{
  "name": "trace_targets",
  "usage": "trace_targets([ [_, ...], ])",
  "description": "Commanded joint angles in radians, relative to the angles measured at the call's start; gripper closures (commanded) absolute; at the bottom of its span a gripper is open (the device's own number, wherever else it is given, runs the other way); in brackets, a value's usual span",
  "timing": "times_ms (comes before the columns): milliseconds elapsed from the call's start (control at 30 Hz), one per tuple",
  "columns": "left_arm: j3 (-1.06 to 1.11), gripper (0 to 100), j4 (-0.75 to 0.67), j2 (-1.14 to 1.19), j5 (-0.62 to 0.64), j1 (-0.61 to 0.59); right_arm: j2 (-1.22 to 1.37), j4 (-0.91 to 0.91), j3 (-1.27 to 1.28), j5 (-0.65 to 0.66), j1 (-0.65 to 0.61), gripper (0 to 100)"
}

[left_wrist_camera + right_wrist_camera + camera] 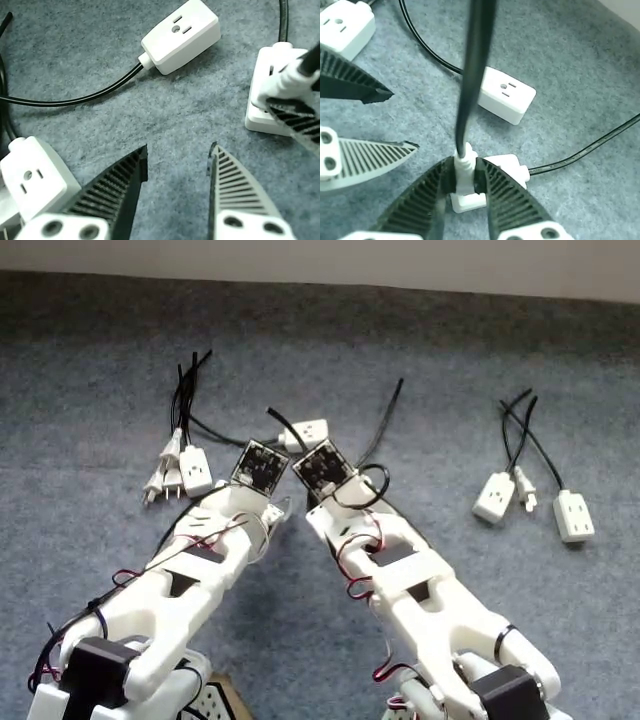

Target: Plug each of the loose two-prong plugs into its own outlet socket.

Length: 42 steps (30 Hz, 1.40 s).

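My right gripper is shut on a white two-prong plug that stands upright in a white outlet socket on the grey carpet; its black cord rises toward the camera. The same plug and socket lie just beside my left gripper, which hangs open over bare carpet with nothing between its fingers. A free socket lies just beyond it, and another socket sits close to one finger. Loose plugs lie at the left; one more plug lies at the right.
Two sockets with black cords rest at the right of the carpet. A socket lies with the left plugs, and black cords trail toward the back. Both arms meet at the middle.
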Motion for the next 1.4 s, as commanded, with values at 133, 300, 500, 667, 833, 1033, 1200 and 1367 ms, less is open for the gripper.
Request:
trace_targets([
  [133, -0.019, 79, -0.018, -0.004, -0.006, -0.012, 0.018, 0.038, 0.008, 0.018, 0.025, 99.1],
  [300, -0.019, 79, -0.018, -0.004, -0.006, -0.012, 0.016, 0.09, 0.001, 0.018, 0.033, 99.1],
  [500, -0.021, 79, -0.018, -0.004, -0.006, -0.012, -0.031, 0.107, 0.008, 0.017, 0.045, 99.1],
  [667, -0.021, 79, -0.018, -0.004, -0.006, -0.012, -0.11, 0.105, 0.071, 0.014, 0.044, 99.1],
  [833, -0.021, 79, -0.018, -0.004, -0.006, -0.012, -0.048, 0.091, 0.05, 0.018, 0.048, 99.1],
  [1033, -0.021, 79, -0.018, -0.004, -0.006, -0.012, 0.013, 0.131, 0.005, 0.02, 0.042, 99.1],
  [1200, -0.021, 79, -0.018, -0.004, -0.006, -0.012, 0.024, 0.206, -0.042, 0.02, 0.033, 99.1],
  [1367, -0.021, 79, -0.018, -0.004, -0.006, -0.012, 0.024, 0.269, -0.045, 0.02, 0.031, 99.1],
])
